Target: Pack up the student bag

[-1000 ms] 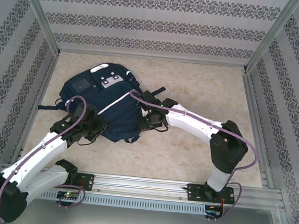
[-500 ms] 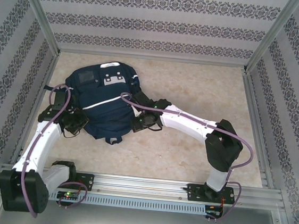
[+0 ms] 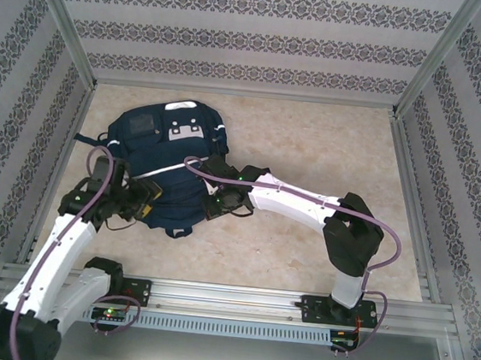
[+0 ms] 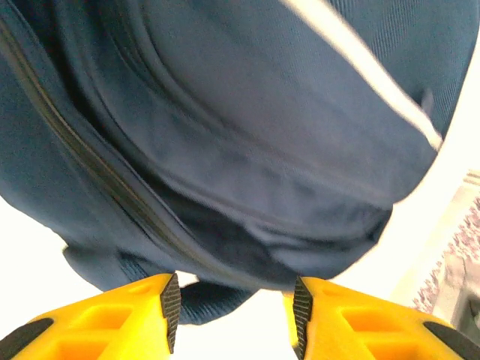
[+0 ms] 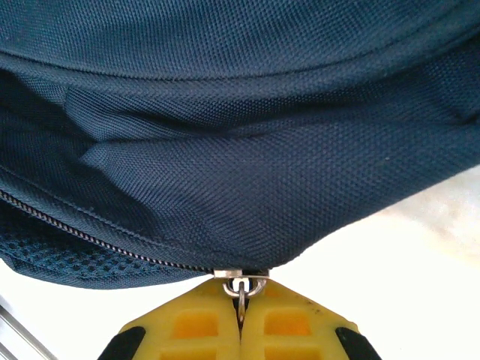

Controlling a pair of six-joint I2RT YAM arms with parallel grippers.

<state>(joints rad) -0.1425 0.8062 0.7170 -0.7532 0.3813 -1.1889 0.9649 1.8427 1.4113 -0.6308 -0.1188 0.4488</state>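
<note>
As my right gripper (image 5: pixel 240 319) clamps the zipper pull (image 5: pixel 240 289) at the student bag's (image 3: pixel 160 167) near edge, the zipper (image 5: pixel 112 241) trails away along it. My left gripper (image 4: pixel 232 307) gapes empty alongside.

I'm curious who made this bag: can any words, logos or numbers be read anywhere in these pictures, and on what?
No text can be read.
Large navy-blue fabric backpack: its grey-white patch carries dark marks, too small to read.
Metal zipper pull: no lettering visible.

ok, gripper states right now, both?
Left gripper: open, holding nothing.
Right gripper: shut on the zipper pull of the student bag.
</note>
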